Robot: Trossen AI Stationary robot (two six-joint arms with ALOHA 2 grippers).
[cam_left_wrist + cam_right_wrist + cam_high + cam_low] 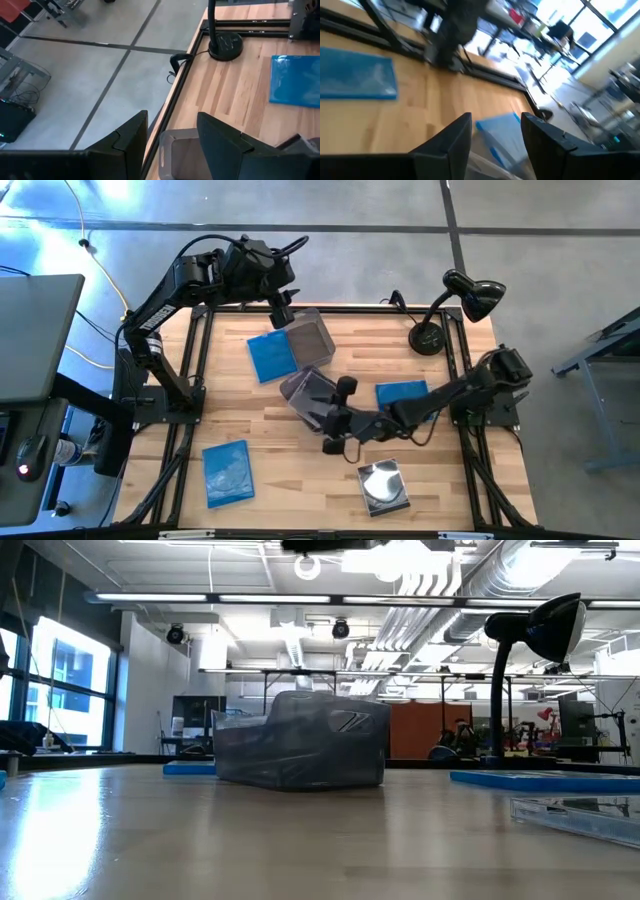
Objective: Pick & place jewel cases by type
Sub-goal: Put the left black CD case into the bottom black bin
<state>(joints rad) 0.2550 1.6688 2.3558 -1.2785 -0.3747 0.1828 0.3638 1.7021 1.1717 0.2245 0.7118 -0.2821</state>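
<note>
Three blue jewel cases lie flat on the wooden table: one far left of centre (271,356), one near left (228,472), and one at the right (402,393), partly under my right arm. A silver-faced jewel case (383,485) lies near the front edge. Two smoky-grey tubs stand mid-table, one far (310,332) and one nearer (305,388), which has something dark inside. My right gripper (325,418) (495,120) is open beside the nearer tub's near right side, pointing toward the table's left. My left gripper (283,313) (172,117) hangs open above the far tub's rim (182,137).
A black desk lamp (450,305) (535,635) stands at the far right corner. Black frame rails (190,380) run along the table's edges. Bare wood (290,480) lies between the near-left blue case and the silver-faced case.
</note>
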